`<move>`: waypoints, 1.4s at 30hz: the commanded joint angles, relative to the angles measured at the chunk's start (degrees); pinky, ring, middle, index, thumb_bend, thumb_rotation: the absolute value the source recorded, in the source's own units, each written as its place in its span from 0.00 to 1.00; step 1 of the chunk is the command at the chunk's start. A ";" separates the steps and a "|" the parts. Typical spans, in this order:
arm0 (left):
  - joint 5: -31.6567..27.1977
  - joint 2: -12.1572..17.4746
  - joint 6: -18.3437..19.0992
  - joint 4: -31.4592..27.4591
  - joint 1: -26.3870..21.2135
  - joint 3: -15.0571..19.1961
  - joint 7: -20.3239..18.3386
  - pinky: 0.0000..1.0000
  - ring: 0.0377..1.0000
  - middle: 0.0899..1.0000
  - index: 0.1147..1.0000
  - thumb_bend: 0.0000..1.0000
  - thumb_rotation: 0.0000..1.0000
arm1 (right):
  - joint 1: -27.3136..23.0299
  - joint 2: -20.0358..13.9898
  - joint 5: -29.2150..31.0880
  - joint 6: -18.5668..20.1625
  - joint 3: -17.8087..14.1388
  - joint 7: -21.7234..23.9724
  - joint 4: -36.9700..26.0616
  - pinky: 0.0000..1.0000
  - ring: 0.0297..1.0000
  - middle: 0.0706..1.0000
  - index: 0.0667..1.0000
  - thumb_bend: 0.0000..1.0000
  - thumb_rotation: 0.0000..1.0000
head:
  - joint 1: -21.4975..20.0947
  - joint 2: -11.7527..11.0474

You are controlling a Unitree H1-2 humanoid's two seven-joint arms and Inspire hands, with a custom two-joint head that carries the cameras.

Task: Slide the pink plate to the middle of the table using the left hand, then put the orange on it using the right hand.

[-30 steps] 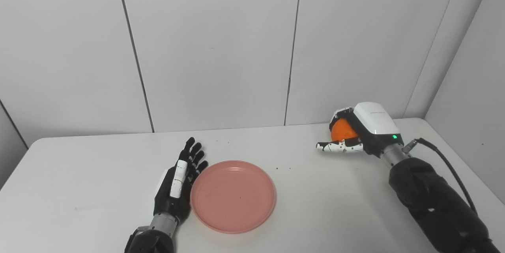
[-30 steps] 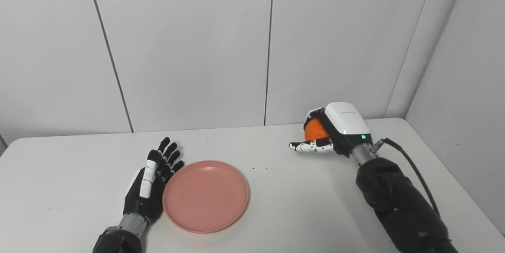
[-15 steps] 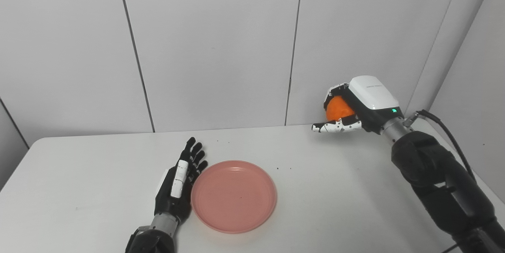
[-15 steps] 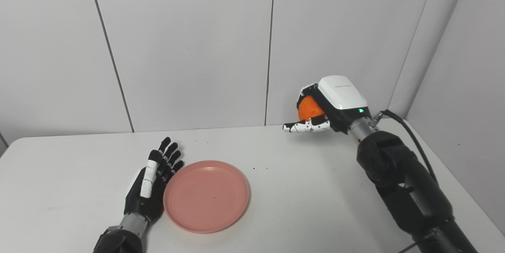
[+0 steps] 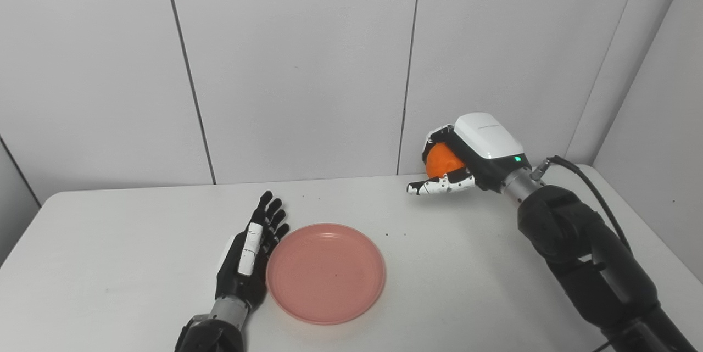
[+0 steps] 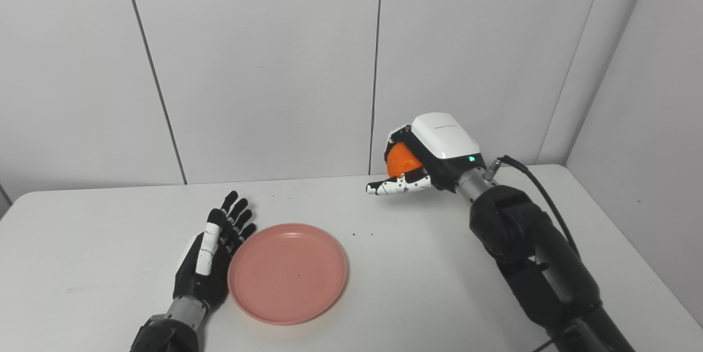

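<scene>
A round pink plate [image 5: 325, 272] lies flat on the white table [image 5: 110, 264], a little left of its middle. My left hand [image 5: 248, 256] rests open on the table with its fingers straight, its edge against the plate's left rim. My right hand [image 5: 472, 157] hangs in the air over the table's back right part, to the right of and beyond the plate, and is shut on the orange [image 5: 442, 160]. Only part of the orange shows between the fingers and the white back of the hand.
White wall panels [image 5: 296, 66] stand close behind the table, and another wall closes off the right side. A black cable [image 5: 598, 193] loops from my right forearm. A few small dark specks lie on the tabletop near the plate.
My right hand rose from the table with the orange, then moved left toward the plate and slightly down. The left hand and the plate stayed still.
</scene>
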 commanded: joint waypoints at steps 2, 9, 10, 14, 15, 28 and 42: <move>0.05 -0.31 1.79 1.43 1.28 -0.21 0.50 0.98 1.00 1.00 1.00 0.97 0.80 | -3.84 0.14 -0.38 0.64 -0.31 -0.11 -2.03 0.17 0.21 0.26 0.38 0.51 0.52 | 0.16 0.05; 0.03 -0.26 1.66 1.37 1.30 -0.20 0.39 0.97 1.00 1.00 1.00 0.97 0.80 | -3.98 2.61 -1.36 0.78 0.82 0.81 -3.56 0.16 0.19 0.23 0.31 0.51 0.51 | 0.16 0.04; 0.04 -0.24 1.65 1.39 1.29 -0.21 0.37 0.96 1.00 1.00 1.00 0.96 0.80 | -4.01 2.97 -1.50 0.83 0.94 1.04 -3.71 0.15 0.19 0.23 0.32 0.50 0.50 | 0.18 0.03; -0.06 -0.35 1.77 1.30 1.35 -0.17 0.43 0.97 0.99 1.00 1.00 0.95 0.79 | -3.87 4.85 -1.87 1.63 1.47 2.61 -4.74 0.19 0.23 0.29 0.43 0.49 0.47 | 0.28 0.04; -0.12 -0.39 1.83 1.25 1.37 -0.16 0.40 0.97 0.99 1.00 1.00 0.95 0.79 | -3.80 5.27 -1.99 1.55 1.65 2.81 -4.84 0.19 0.23 0.29 0.43 0.49 0.46 | 0.34 0.05; -0.10 0.23 2.21 0.02 1.88 -0.06 0.45 0.97 1.00 1.00 1.00 0.98 0.80 | -3.15 11.18 -4.83 2.68 5.75 4.64 -3.99 0.24 0.28 0.33 0.42 0.51 0.55 | -1.08 -0.04; 0.08 0.11 2.93 -1.02 2.33 -0.08 0.77 0.96 1.00 1.00 1.00 0.96 0.80 | -0.32 16.36 -5.94 -0.94 8.89 -2.02 4.72 0.19 0.23 0.27 0.34 0.51 0.64 | -0.99 0.31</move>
